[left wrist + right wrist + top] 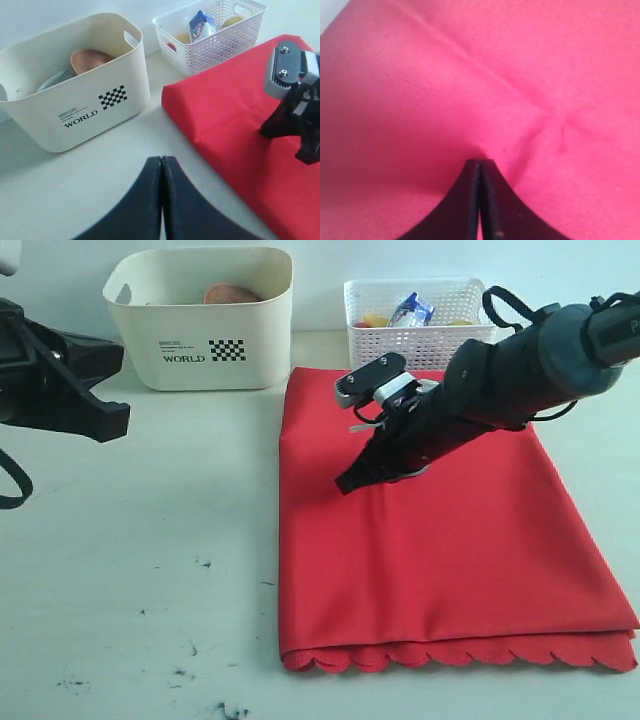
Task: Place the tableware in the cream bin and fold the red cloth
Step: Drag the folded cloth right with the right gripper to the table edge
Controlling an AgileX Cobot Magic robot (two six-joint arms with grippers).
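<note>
The red cloth (450,560) lies folded on the table, its scalloped edge toward the front; it also shows in the left wrist view (235,125) and fills the right wrist view (470,75). My right gripper (345,483) (480,162) is shut, its tips down on the cloth's upper left part beside a small wrinkle. The cream bin (200,340) (75,110) stands at the back left with the round brown plate (232,293) (87,59) inside; other tableware is mostly hidden by its wall. My left gripper (115,420) (162,159) is shut and holds nothing, over bare table in front of the bin.
A white lattice basket (420,330) (210,35) at the back, right of the bin, holds a milk carton (412,310) (201,25) and other food. Dark smudges mark the table's front left.
</note>
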